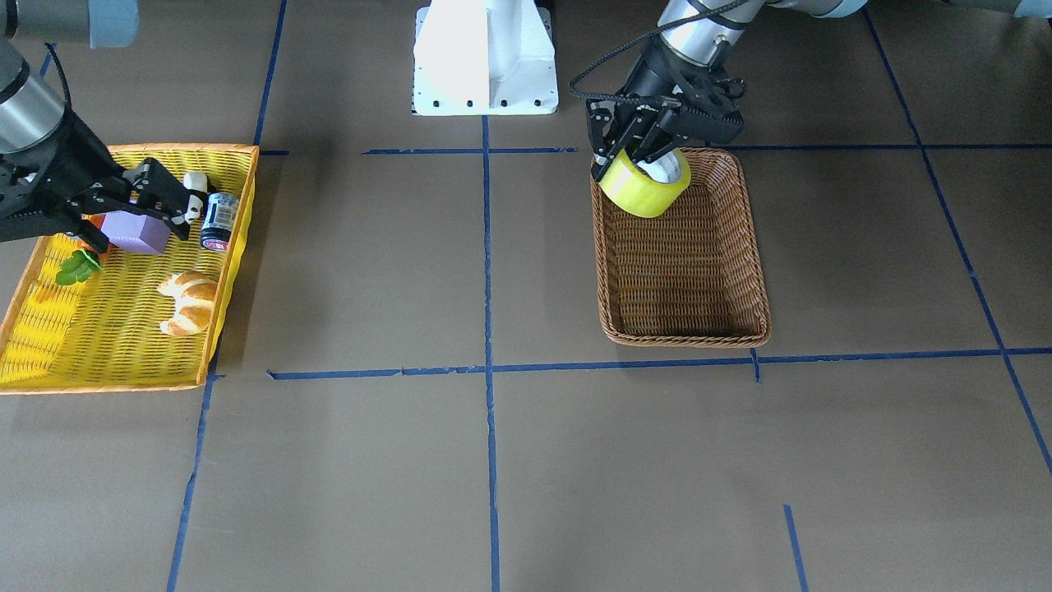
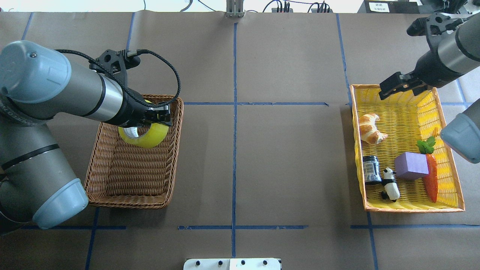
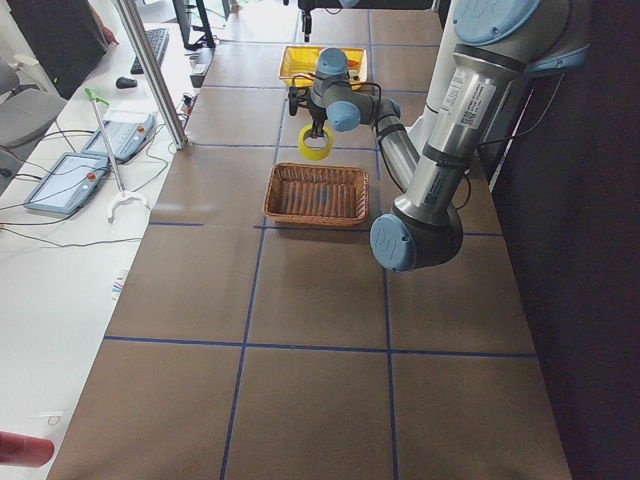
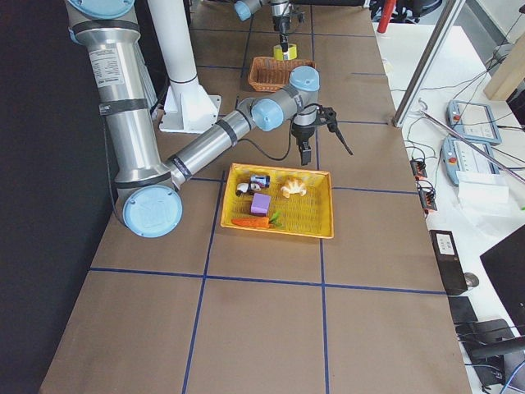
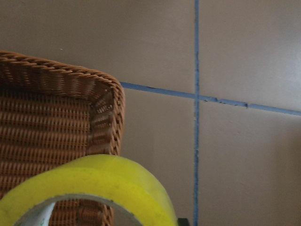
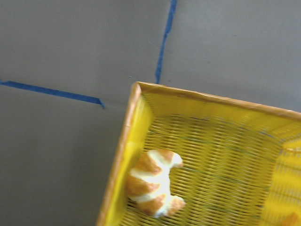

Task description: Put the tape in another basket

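My left gripper is shut on the yellow-green tape roll and holds it in the air over the side of the brown wicker basket nearest the yellow basket. The overhead view shows the tape above the basket, with the left gripper on its upper side. In the left wrist view the tape hangs over the basket's side rim. My right gripper is open and empty above the yellow basket.
The yellow, orange-rimmed basket holds a croissant, a purple block, a carrot, a dark can and a panda figure. The white robot base stands at the table's back.
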Robot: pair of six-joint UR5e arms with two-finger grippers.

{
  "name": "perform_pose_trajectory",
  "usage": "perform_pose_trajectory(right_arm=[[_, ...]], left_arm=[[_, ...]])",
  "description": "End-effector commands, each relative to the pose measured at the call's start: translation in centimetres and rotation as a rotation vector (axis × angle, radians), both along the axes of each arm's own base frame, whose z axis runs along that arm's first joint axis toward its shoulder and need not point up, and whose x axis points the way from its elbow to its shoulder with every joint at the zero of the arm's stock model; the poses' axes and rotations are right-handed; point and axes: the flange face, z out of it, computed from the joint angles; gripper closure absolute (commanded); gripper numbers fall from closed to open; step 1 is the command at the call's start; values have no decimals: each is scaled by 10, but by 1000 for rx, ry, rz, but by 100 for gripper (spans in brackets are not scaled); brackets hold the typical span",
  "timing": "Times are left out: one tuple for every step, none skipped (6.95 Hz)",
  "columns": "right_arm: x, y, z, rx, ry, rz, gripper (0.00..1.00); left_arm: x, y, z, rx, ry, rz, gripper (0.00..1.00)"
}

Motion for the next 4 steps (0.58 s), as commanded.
perform_pose_trajectory(right_arm=[[69,6,47,44,9,-61,0],[88,9,60,51,16,-95,0],[97,9,62,54,17,-104,0],[97,9,62,51,6,-106,0]], left_arm=[[19,-12,39,-18,-86,-5,100],[29,-18,53,-18,-118,-3,100],[32,-18,60,20,-145,33,100],[40,-22,74,12,-172,42,100]])
